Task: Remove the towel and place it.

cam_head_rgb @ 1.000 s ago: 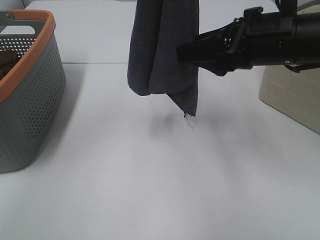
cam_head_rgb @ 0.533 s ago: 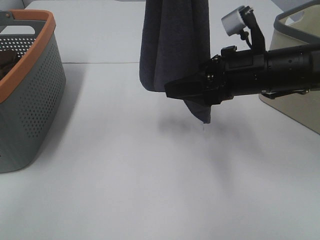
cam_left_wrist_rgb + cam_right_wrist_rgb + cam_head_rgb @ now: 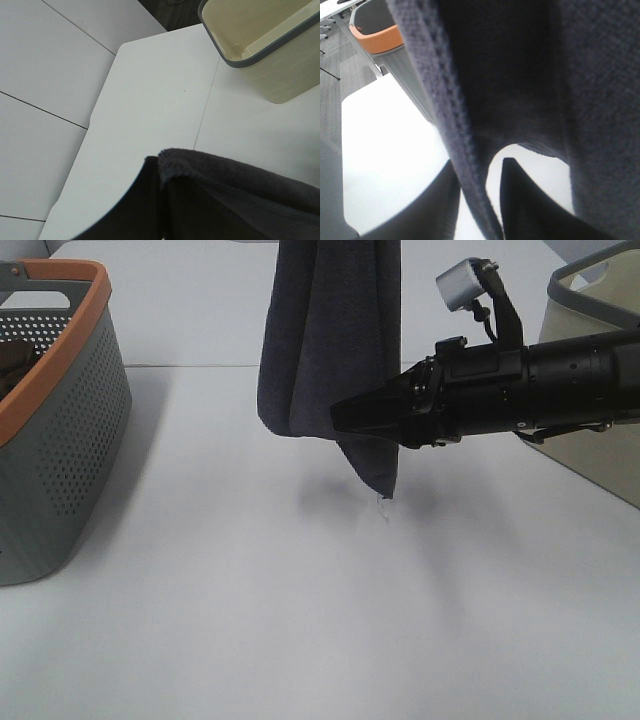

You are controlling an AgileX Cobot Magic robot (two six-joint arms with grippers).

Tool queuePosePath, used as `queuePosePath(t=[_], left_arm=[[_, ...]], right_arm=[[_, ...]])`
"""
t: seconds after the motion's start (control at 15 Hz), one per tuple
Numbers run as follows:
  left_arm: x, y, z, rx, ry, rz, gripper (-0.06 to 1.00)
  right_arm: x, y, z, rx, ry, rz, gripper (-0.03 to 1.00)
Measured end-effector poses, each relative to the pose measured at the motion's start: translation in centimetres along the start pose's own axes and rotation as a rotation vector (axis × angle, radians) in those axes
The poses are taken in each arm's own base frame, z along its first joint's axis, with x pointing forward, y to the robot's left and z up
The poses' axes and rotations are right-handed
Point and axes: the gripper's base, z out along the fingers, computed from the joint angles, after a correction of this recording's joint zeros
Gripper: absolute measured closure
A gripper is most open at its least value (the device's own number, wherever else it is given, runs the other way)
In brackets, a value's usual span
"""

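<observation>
A dark grey towel (image 3: 330, 340) hangs down from above the top edge of the exterior view, its lowest corner just above the white table (image 3: 300, 620). My left gripper is out of the exterior view. In the left wrist view one dark finger (image 3: 127, 210) presses against the towel's top fold (image 3: 240, 200). My right gripper (image 3: 340, 420) reaches in from the right to the towel's lower right part. In the right wrist view the towel (image 3: 530, 75) fills the upper and right part of the frame. Its hem runs between the two parted fingers of the right gripper (image 3: 480, 175).
A grey perforated basket with an orange rim (image 3: 60, 420) stands at the left edge and shows in the right wrist view (image 3: 375, 37). A cream bin with a grey rim (image 3: 590, 430) stands at the right, also in the left wrist view (image 3: 260, 45).
The right gripper dropped from level with the towel's middle to its lower part and turned slightly. The towel swung right, then back left.
</observation>
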Motion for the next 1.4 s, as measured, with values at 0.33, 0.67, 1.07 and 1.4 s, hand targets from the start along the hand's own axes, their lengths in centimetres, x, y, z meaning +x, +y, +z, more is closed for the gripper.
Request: queuePosePath(t=[0.33, 0.67, 1.07, 1.4], left_arm=[[0.5, -0.4, 0.3, 0.04, 0.05, -0.006, 0.94], [3.2, -1.2, 3.2, 0.027, 0.283, -0.13, 0.94], [4.1, -0.6, 3.3, -0.104, 0.368, -0.418, 0.94], [6.2, 0.8, 4.1, -0.16, 0.405, -0.572, 0.94]], right_arm=[[0.1, 1.1, -0.8, -0.018, 0.108, 0.117, 0.97], [-2.1, 3.2, -4.5, 0.114, 0.436, 0.173, 0.97], [-10.4, 4.1, -10.2, 0.491, 0.636, 0.126, 0.97], [-13.3, 2.9, -10.3, 0.566, 0.626, 0.071, 0.97]])
